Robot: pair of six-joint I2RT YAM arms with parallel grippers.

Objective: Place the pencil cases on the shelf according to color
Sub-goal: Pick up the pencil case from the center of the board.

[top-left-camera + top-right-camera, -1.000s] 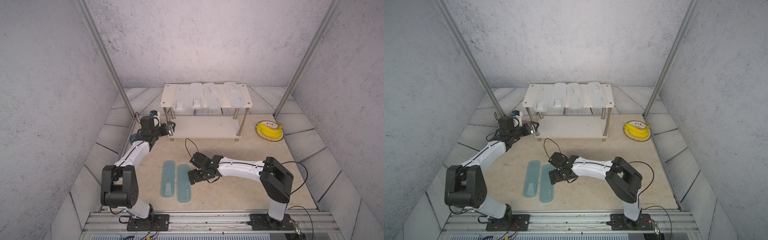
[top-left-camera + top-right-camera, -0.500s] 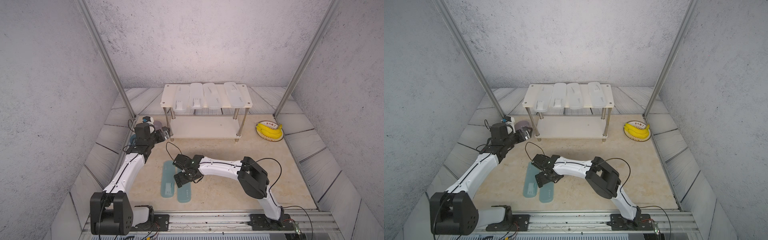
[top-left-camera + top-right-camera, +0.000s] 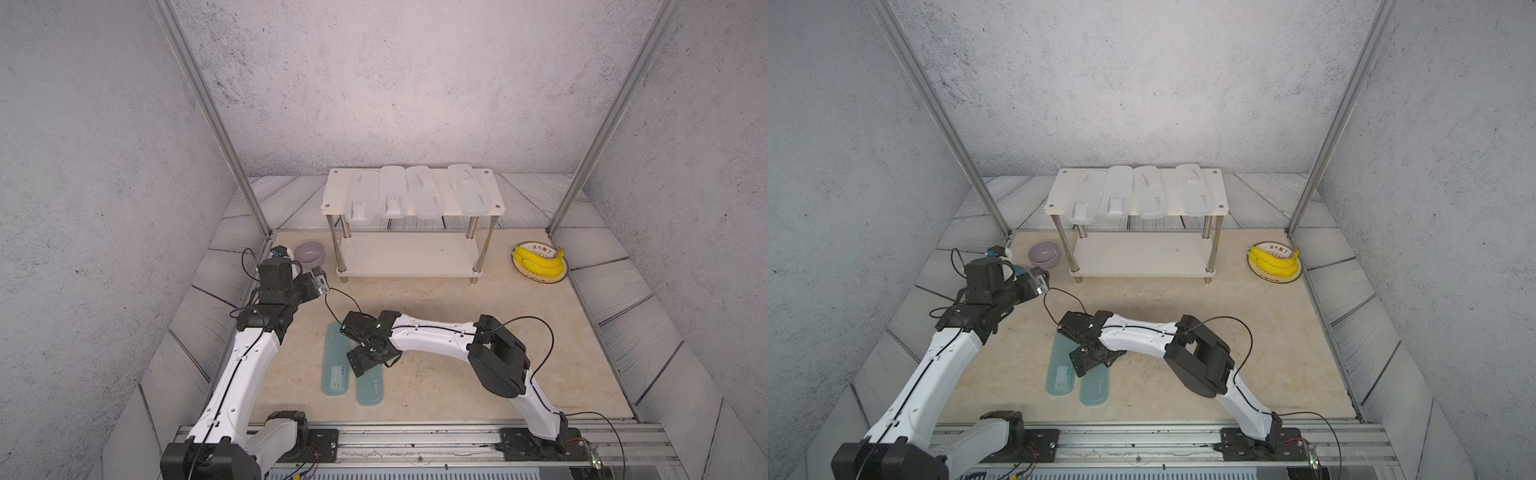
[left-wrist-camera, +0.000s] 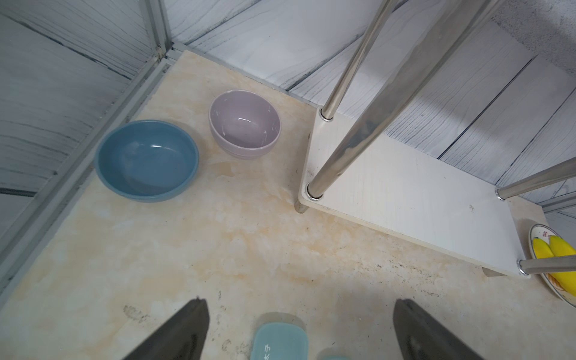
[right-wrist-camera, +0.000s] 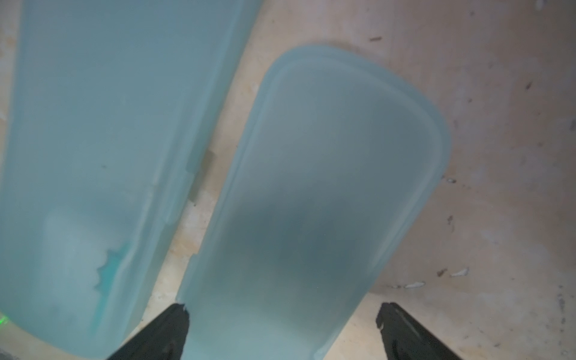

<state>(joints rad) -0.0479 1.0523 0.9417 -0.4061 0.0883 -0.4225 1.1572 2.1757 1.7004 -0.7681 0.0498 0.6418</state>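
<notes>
**Pencil cases (image 3: 370, 388): teal pair lies snug together on the desk (image 3: 436, 399)**

Right pincer (image 5: 280, 314) hangs wide and empty astride the right-hand teal case (image 5: 311, 187), or so this blurry view suggests. One finger could jam against the neighbour (image 5: 93, 156) and drag both. White cases (image 3: 415, 191) fill the shelf (image 3: 407, 253) top, and the left pincer (image 4: 300, 301) gapes too.

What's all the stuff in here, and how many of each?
white pencil cases: four, frosted white, side by side on the shelf's top board
teal pencil cases: two, see-through teal, flat on the table
shelf: one, white boards, shiny legs, at the back
lilac bowl: one, left of the shelf
blue bowl: one, beside the lilac bowl
bananas: one bunch, yellow, on a plate, right of the shelf
left pincer: black, open, above the table
right pincer: black, open, astride one teal case
</notes>
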